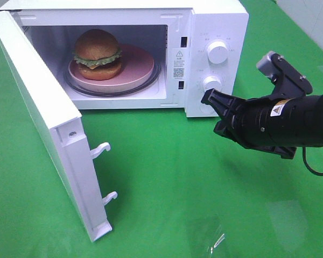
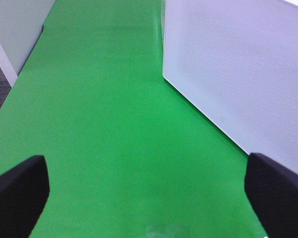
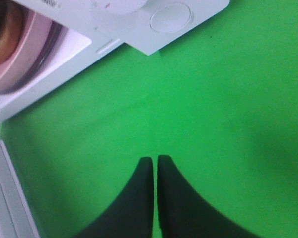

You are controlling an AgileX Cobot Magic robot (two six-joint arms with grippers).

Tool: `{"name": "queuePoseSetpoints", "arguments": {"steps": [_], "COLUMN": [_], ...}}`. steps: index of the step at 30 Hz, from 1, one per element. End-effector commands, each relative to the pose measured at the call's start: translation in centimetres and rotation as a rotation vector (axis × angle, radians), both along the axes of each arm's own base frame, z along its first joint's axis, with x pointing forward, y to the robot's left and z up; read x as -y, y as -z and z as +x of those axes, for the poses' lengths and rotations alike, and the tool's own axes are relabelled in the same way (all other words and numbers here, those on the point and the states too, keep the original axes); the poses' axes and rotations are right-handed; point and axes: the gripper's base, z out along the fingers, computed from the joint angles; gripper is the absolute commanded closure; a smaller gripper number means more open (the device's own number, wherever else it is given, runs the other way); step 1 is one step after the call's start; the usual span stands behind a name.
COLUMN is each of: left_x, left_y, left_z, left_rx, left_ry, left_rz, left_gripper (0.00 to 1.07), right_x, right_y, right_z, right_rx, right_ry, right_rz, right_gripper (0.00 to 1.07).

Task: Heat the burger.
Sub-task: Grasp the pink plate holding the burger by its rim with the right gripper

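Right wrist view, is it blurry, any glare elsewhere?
Right wrist view: the burger and pink plate are soft and cropped at the edge; exterior high view: sharp, with pale glare on the green cloth; left wrist view: microwave door washed out.

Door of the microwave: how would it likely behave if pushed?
The door looks like a rigid panel hinged to the microwave, so it should swing rather than flex. Its two latch hooks stick out and could snag. A hard push might shift the microwave on the green cloth.

microwave [image 1: 218, 19] QR label [image 1: 178, 71], microwave warning triangle [image 1: 278, 109]
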Motion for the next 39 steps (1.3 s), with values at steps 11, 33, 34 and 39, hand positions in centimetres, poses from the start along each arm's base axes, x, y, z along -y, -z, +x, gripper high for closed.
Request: {"name": "queuePoseSetpoints", "arguments": {"steps": [11, 33, 34, 39], "left_x": [0.1, 0.1, 0.1, 0.1], "left_y": [0.0, 0.0, 0.0, 0.0], "left_z": [-0.2, -0.2, -0.2, -0.2], "left_rx": [0.024, 0.024, 0.024, 0.024], "left_ry": [0.004, 0.004, 0.004, 0.004], "left_rz": [-0.003, -0.003, -0.003, -0.003], "left_gripper": [0.07, 0.07, 0.07, 0.07], "right_x": [-1.9, -1.9, -1.9, -1.9], "right_y": [-3.1, -7.8, -7.8, -8.0], "right_z": [1.1, 4.0, 4.0, 4.2], "right_rx": [0.027, 0.523, 0.523, 0.584], "right_ry": [-0.521, -1.374, -1.374, -1.492], "right_rz": [-0.391, -1.394, -1.394, -1.533], "right_gripper": [1.01, 0.99, 0.99, 0.95]}}
